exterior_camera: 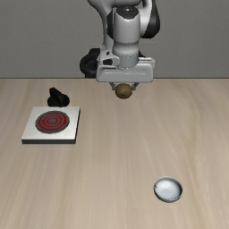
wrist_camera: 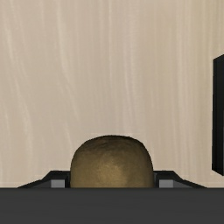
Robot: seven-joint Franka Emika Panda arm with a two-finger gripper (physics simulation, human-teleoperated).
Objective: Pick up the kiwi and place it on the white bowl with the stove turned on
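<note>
End effector (exterior_camera: 123, 86) pinches the kiwi (exterior_camera: 123, 90) from two sides, fingers spread just to the fruit's width. Kiwi sits at the bench's (exterior_camera: 134, 152) far side. It shows as a brown rounded dome in the wrist view, long axis unclear. Stove (exterior_camera: 52, 125) on the exterior view's left, burner red. White bowl (exterior_camera: 168, 189) well apart.

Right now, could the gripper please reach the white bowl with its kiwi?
Probably yes: the gripper holds the kiwi, open table lies between it and the white bowl, and the stove sits aside.
</note>
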